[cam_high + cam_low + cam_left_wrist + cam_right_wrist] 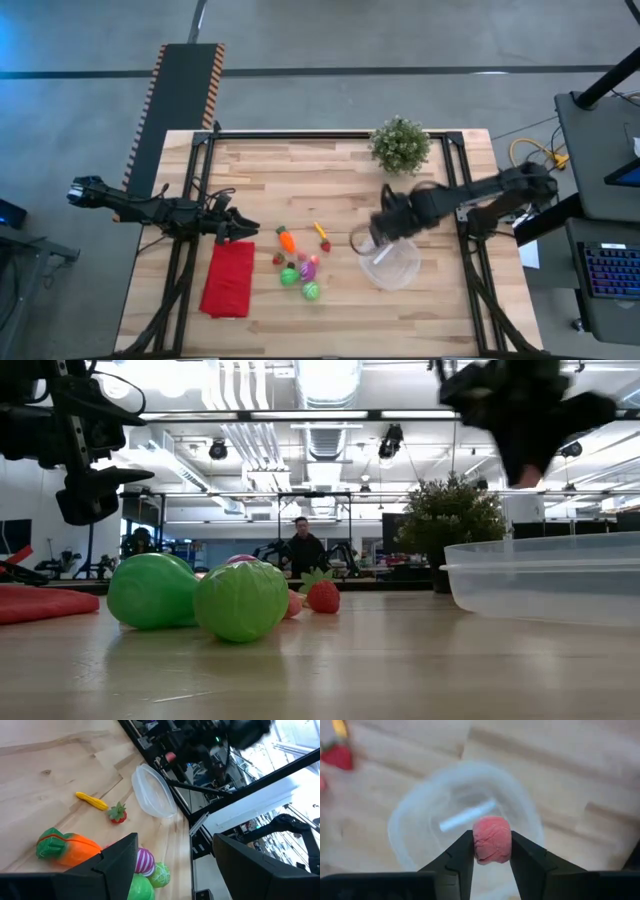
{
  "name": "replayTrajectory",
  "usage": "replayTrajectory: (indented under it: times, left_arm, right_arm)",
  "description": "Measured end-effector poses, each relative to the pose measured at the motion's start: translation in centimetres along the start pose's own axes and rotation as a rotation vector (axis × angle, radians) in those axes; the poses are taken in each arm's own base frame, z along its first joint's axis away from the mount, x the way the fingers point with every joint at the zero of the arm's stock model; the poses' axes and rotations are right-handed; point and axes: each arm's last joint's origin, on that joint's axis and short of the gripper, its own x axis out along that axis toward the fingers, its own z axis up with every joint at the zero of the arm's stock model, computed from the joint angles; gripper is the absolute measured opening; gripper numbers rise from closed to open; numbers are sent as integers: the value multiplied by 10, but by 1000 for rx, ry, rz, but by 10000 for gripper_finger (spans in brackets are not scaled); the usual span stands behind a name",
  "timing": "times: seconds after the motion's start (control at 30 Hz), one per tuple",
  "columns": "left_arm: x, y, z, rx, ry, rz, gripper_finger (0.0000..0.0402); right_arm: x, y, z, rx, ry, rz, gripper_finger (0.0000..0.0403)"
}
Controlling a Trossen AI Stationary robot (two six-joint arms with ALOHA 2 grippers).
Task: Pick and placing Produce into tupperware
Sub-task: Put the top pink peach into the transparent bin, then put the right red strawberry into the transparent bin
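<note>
My right gripper (376,234) is shut on a small pink-red toy piece (491,832) and hangs above the clear round tupperware (420,827), which rests on the table right of centre (395,265). Loose on the table lie an orange carrot (287,240), a yellow piece (321,231), a strawberry (325,245), a pink-purple piece (307,268) and two green pieces (290,276) (311,291). My left gripper (238,229) is open and empty, left of the carrot (67,847) and above the red cloth's far edge. My right gripper pinches the pink-red piece by its two opposite sides (477,845) between its two fingers. The fingers come from above, pointing down. The piece is lifted clear, over the tupperware's opening.
A red folded cloth (229,279) lies at the near left. A green potted plant (401,143) stands at the far edge, right of centre. Black frame rails (190,200) run along the table's sides. A person (303,545) stands in the room beyond.
</note>
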Motion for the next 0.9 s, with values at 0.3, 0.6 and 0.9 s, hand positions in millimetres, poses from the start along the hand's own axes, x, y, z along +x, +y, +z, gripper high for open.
replayTrajectory:
  times: [0.3,0.6,0.9]
  left_arm:
    - [0,0,0,-1,-3,-5,244]
    - [0,-1,1,-4,-5,-8,244]
    - [0,-1,0,-3,-5,-7,244]
  right_arm:
    - [49,3,-5,77,26,9,136]
    - [63,2,-6,90,29,23,179]
    - [28,56,26,-70,-70,191,232]
